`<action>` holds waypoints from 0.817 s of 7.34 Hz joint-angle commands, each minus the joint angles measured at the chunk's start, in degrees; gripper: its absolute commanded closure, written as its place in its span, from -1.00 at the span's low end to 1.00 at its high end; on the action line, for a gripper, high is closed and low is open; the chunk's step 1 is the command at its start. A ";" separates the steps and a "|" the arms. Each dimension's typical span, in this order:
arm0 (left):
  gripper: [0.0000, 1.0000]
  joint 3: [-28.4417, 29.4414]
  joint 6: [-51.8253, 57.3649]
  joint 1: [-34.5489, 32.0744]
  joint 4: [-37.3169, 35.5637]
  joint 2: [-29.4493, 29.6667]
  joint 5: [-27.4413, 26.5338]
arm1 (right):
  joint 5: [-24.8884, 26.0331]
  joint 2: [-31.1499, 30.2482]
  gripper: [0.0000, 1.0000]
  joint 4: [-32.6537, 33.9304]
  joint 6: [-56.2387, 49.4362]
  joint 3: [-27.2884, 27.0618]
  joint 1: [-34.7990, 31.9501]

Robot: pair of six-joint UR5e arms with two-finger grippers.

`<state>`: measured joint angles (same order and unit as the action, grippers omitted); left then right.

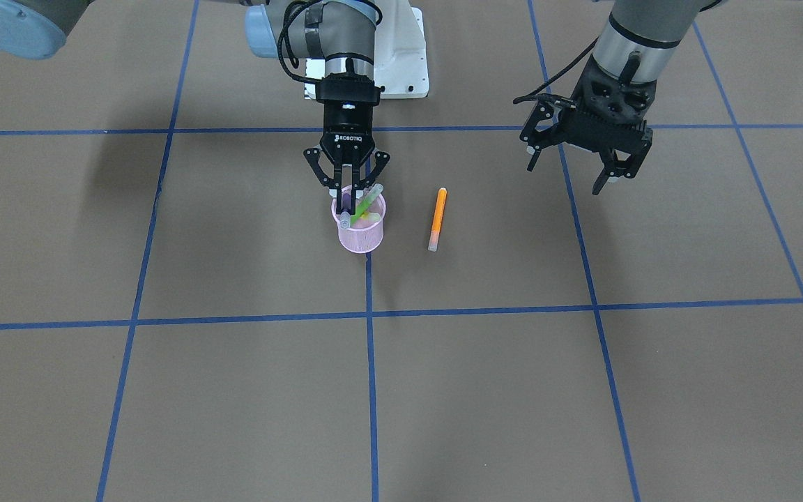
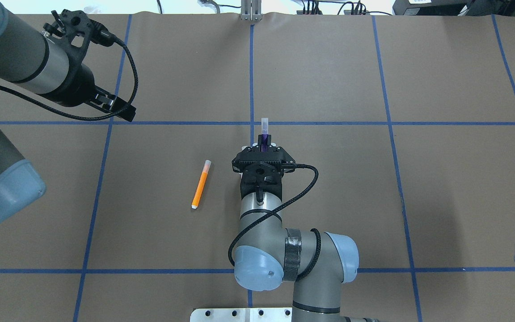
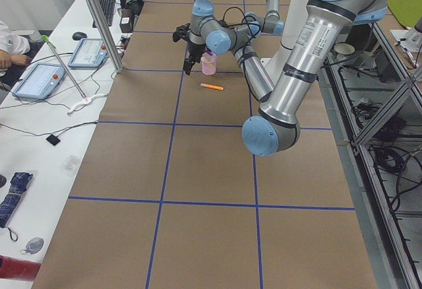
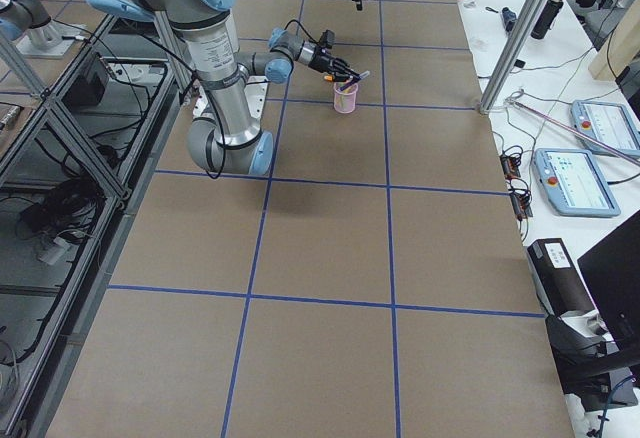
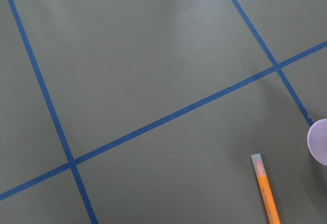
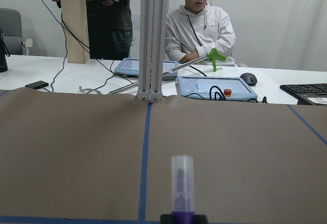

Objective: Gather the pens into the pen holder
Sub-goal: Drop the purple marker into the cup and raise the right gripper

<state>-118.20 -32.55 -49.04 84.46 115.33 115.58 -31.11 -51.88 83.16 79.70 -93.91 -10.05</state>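
Right gripper (image 1: pixel 346 195) pinching purple pen (image 2: pixel 264 137) tilted over cup (image 1: pixel 362 236). Green pen (image 1: pixel 362 210) in cup. Orange pen (image 1: pixel 437 219) flat on table, just beside cup. Left gripper (image 1: pixel 616 178) spread, empty, well apart.

In right claw (image 2: pixel 264 146) — purple pen (image 2: pixel 264 134)

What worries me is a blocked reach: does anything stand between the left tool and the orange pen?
Nothing visible does. Only bare table lies between the open left tool and the orange pen. The right tool, shut on the purple pen, is over the pen holder, on the other side.
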 commanded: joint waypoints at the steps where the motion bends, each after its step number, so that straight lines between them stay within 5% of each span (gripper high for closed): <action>1: -1.00 0.08 -0.05 0.00 0.00 -0.02 0.00 | 0.88 0.82 -0.49 0.07 0.02 1.18 0.29; 2: -1.00 -0.01 -0.05 0.00 0.00 -0.10 0.00 | 0.88 0.82 -0.78 0.07 -0.42 1.10 0.38; 5: -1.00 -0.01 -0.23 0.00 0.00 -0.02 0.00 | -0.69 0.90 -0.83 -0.19 -4.00 -2.57 -0.05; 6: -1.00 -0.01 -0.32 0.00 0.00 -0.02 0.00 | -7.31 0.82 -0.85 -0.10 -7.51 -6.42 -2.23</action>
<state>-118.21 -32.79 -49.04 84.46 115.30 115.58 -32.92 -51.03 83.07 75.94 -96.27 -10.48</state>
